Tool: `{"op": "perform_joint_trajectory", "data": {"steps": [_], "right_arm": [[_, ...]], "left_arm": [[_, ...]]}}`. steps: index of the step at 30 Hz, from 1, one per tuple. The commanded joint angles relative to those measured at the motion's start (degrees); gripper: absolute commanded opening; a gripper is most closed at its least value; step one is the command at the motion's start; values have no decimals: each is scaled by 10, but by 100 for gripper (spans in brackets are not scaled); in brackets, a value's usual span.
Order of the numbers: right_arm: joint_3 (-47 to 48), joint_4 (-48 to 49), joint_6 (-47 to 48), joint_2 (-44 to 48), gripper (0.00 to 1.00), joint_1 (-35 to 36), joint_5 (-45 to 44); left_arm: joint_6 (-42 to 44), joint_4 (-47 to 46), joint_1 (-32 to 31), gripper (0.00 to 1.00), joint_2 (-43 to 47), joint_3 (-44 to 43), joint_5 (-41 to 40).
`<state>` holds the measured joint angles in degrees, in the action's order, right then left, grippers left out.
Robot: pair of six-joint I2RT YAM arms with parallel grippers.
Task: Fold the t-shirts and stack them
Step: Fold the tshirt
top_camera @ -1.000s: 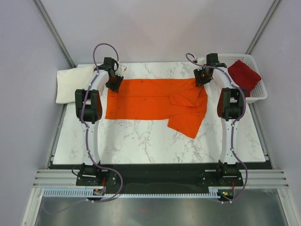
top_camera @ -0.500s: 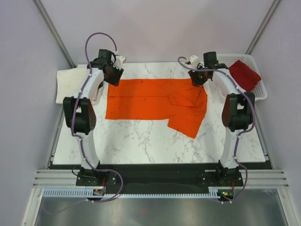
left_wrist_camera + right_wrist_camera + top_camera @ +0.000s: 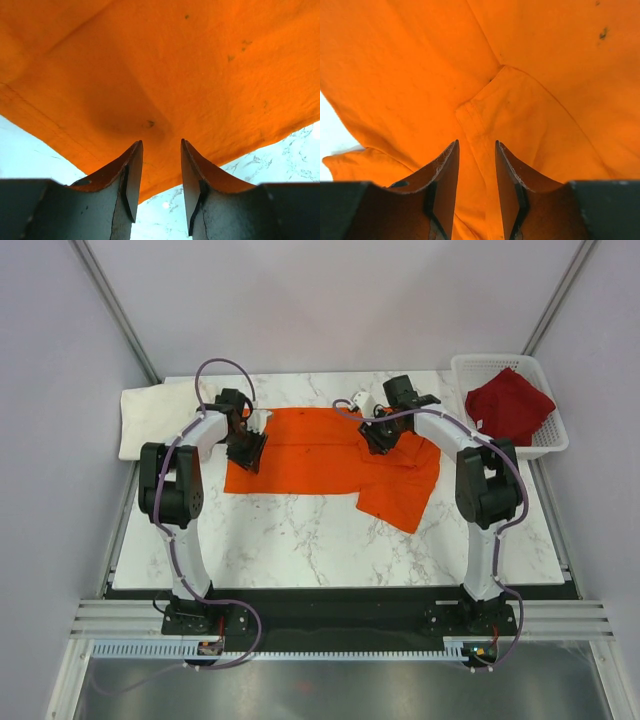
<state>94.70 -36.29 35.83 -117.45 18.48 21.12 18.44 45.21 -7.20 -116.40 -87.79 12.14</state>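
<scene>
The bright orange t-shirt point(image 3: 320, 455) lies spread flat on the marble table, with a sleeve folded in at its right end. My left gripper point(image 3: 248, 452) hovers open over the shirt's left edge; in its wrist view point(image 3: 160, 145) the orange cloth point(image 3: 165, 70) and bare marble show between the fingers. Open as well, my right gripper point(image 3: 378, 438) hangs over the folded sleeve seam, and orange cloth point(image 3: 520, 90) fills its wrist view point(image 3: 476, 145). The dark red t-shirt point(image 3: 510, 405) lies crumpled in the basket. At the table's far left rests the cream-white t-shirt point(image 3: 150, 418), folded.
A white lattice basket point(image 3: 556, 443) stands at the far right corner. Bare marble table point(image 3: 290, 535) stretches between the orange shirt and the arm bases. Grey walls close in on both sides.
Both grippers came in from the shirt's far corners. The left moved nearer over the left edge, the right moved left onto the folded sleeve. The shirt lies as before.
</scene>
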Motion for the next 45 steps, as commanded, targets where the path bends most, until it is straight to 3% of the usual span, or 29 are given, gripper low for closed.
{"op": "perform_joint_trajectory", "data": {"steps": [1, 21, 32, 37, 45], "right_arm": [[6, 10, 6, -15, 43, 6, -10], [39, 20, -1, -84, 43, 25, -18], [36, 39, -8, -85, 24, 27, -50], [36, 36, -12, -67, 10, 31, -49], [9, 5, -9, -4, 8, 70, -32]], "left_arm": [[-22, -21, 2, 43, 9, 8, 23], [-19, -27, 2, 43, 6, 22, 2], [-19, -27, 2, 43, 4, 17, -2], [-18, -27, 2, 42, 6, 21, -3], [-17, -30, 2, 42, 4, 18, -2]]}}
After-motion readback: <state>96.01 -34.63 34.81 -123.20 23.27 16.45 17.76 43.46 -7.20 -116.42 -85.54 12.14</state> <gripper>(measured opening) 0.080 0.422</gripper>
